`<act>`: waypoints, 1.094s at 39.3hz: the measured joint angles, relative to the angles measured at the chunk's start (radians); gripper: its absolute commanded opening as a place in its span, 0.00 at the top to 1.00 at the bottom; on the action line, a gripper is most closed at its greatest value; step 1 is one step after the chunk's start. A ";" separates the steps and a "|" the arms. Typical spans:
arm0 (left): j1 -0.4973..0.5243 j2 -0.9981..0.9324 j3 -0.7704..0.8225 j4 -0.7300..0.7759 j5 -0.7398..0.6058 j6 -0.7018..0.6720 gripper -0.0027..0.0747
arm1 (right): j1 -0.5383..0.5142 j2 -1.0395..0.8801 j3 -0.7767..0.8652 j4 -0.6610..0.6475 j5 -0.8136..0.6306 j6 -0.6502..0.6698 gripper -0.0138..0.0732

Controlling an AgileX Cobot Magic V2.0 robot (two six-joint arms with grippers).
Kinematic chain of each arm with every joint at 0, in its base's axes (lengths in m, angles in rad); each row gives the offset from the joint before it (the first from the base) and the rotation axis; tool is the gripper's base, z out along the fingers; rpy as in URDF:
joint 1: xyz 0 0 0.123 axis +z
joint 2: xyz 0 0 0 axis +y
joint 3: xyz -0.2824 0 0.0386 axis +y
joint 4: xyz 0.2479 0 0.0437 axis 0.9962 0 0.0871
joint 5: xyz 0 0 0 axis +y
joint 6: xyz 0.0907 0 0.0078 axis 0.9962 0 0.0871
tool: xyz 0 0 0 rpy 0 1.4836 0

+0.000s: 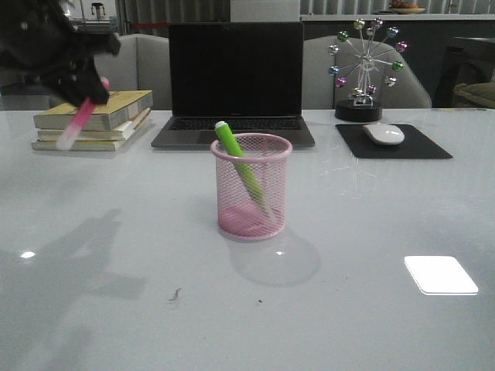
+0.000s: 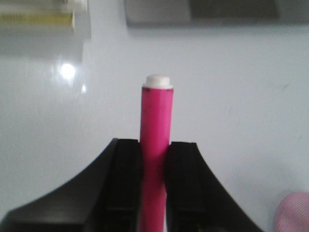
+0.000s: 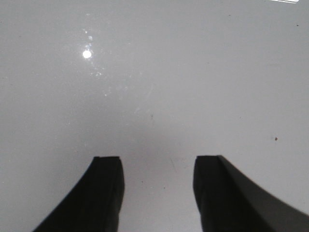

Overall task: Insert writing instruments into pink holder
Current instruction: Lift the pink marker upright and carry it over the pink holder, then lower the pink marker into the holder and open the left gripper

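The pink holder (image 1: 252, 187) stands at the table's middle, in front of the laptop. The lime green highlighter (image 1: 238, 158) leans inside it, its top sticking out past the rim. High at the far left, my left gripper (image 1: 83, 91) is shut on the bright pink highlighter (image 1: 80, 116), which hangs tilted with its clear cap down-left. In the left wrist view the pink highlighter (image 2: 155, 145) is clamped between the black fingers (image 2: 128, 183), and a bit of the holder (image 2: 294, 212) shows at the corner. My right gripper (image 3: 157, 166) is open over bare table and does not show in the front view.
A stack of books (image 1: 93, 120) lies at the back left under the left arm. A black laptop (image 1: 234, 81) stands open behind the holder. At the back right are a mouse (image 1: 384, 134) on a black mousepad (image 1: 394, 143) and a ferris-wheel ornament (image 1: 363, 69).
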 measured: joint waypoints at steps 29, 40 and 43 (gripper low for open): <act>-0.467 -0.152 0.269 -0.134 -0.703 0.019 0.83 | 0.000 0.000 0.000 0.000 0.000 0.000 0.33; -0.555 -0.063 0.306 -0.141 -0.871 -0.051 0.83 | 0.000 0.000 0.000 0.000 0.000 0.000 0.33; -0.559 -0.036 0.308 -0.143 -0.878 -0.069 0.83 | 0.000 0.000 0.000 0.000 0.000 0.000 0.33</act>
